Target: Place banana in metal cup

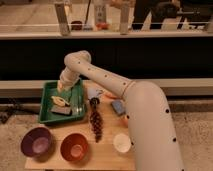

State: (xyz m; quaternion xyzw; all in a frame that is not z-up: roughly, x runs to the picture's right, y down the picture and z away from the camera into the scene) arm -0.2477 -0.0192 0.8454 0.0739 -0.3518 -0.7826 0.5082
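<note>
pincer (61, 87) over green tray (46, 107) on tabletop (106, 154), 12 o'clock of banana (59, 101) lying in tray, pincer state can't tell

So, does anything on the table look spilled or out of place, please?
Nothing stands out: the banana lies in the green tray with the gripper above its far end; the purple bowl and orange bowl sit upright.

The gripper (62, 86) hangs over the back of the green tray (45, 106), and its tip is too blurry to make out. The banana (59, 101) in the tray is just a small pale smudge. The big white arm (145, 120) runs off the bottom edge and hides part of a blue thing (118, 106). The people (150, 12) at the back are cut off at the top.
</note>
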